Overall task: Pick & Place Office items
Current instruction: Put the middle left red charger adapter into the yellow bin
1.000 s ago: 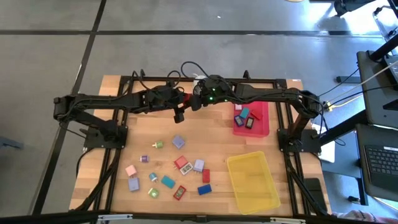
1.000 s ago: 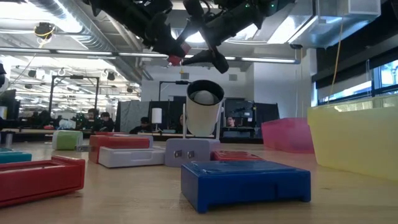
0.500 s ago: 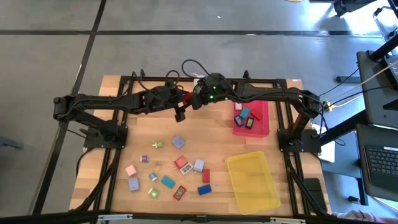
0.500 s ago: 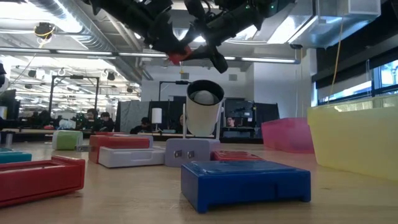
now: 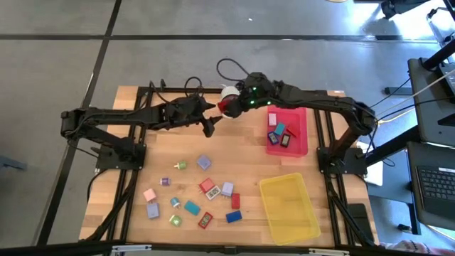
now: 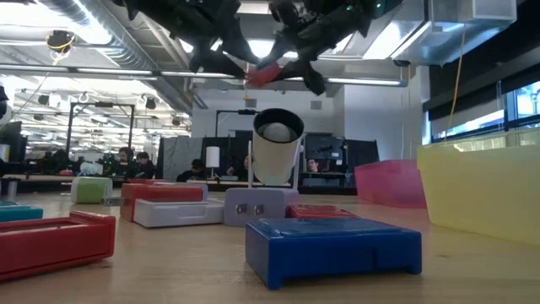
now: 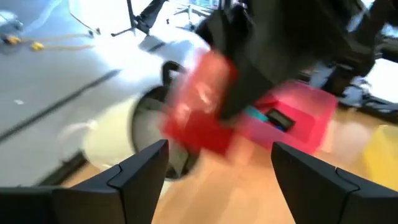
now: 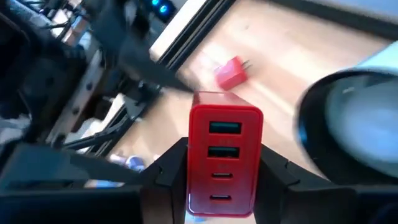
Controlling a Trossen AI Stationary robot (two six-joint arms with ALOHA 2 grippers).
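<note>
Red charger block (image 8: 225, 155) sat clamped in my right gripper (image 8: 217, 180); my left gripper (image 7: 214, 180) gaped empty beside it. Red tray (image 5: 300, 144) beyond held five; a dozen table items (image 5: 199, 195) remained.

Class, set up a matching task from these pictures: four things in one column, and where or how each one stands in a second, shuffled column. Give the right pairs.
Things:
1. red block
2. yellow tray
3. left pincer
4. blue block

States:
A. open, holding nothing
B. lying on the table, nearest the low camera
C. gripped in the right pincer, above the table
D. empty

Pairs: 1-C, 2-D, 3-A, 4-B
</note>
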